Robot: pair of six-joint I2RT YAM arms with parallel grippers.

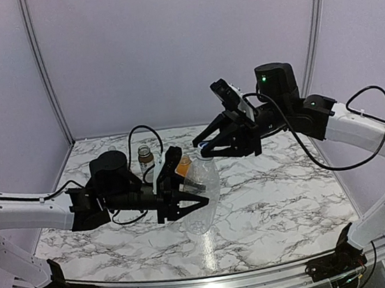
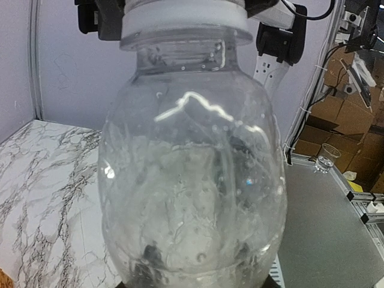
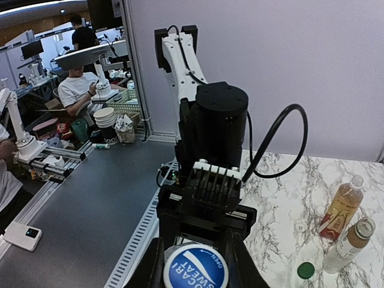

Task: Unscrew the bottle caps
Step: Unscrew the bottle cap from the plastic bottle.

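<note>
**Top view**
- left pincer [image 1: 193,198]: clamped round the tall clear bottle [image 1: 205,191], a bit below frame centre. The bottle is tilted, with its neck up toward the right arm.
- right pincer [image 1: 205,147]: clenched on the blue-and-white cap [image 1: 202,145], which sits on that bottle's neck just above frame centre.
- other bottles: the orange juice bottle [image 1: 182,165] and a short bottle [image 1: 145,157] stand on the marble table [image 1: 290,195] behind the left pincer, partly hidden.

**Left wrist view**
- tall clear bottle: fills pretty much the whole frame, see-through, with droplets inside.
- cap: its white rim is at the top edge, centre, on the neck.
- right pincer's fingers [image 2: 99,21]: black bits on either side of the cap, up top.
- left pincer: its own fingers are only dark blurs through the plastic at the bottom, so honestly can't read the grip from here.
- background: marble at lower left, cardboard boxes [image 2: 354,138] at right.

**Right wrist view**
- cap: bottom centre, blue face with white lettering, squeezed between the two fingers [image 3: 240,264].
- left arm [image 3: 216,138]: dead ahead, mid-frame.
- tea bottle [image 3: 341,210]: red label, standing at the right edge, with the short bottle just beside it at lower right.
- green cap [image 3: 306,270]: on a clear bottle at lower right, just left of the short bottle.
</note>
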